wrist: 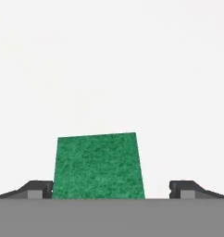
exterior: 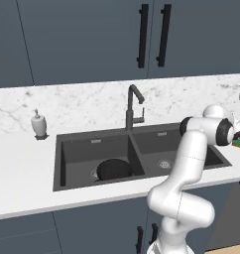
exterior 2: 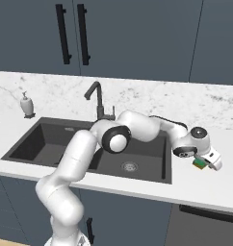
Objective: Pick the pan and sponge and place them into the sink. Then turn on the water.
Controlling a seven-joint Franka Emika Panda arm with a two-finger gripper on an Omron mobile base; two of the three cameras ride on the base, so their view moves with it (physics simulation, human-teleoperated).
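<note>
The black pan (exterior: 113,169) lies in the left basin of the dark grey sink (exterior: 57,163); its handle is hidden from here. On the white counter right of the sink (exterior 2: 167,158) rests the green sponge (exterior 2: 200,164) (exterior: 238,143). My gripper (exterior 2: 205,162) reaches down over it. In the hand view the sponge (wrist: 99,166) sits between the fingers of my open gripper (wrist: 111,190), close to the left finger with a wide gap on the right. The gooseneck faucet (exterior: 130,106) (exterior 2: 97,98) stands behind the divider, and no water runs.
A white soap dispenser (exterior: 38,124) (exterior 2: 26,104) stands on the counter left of the sink. Dark cabinets with black handles (exterior: 152,34) hang above the marble backsplash. My arm stretches across the right basin (exterior 2: 130,166).
</note>
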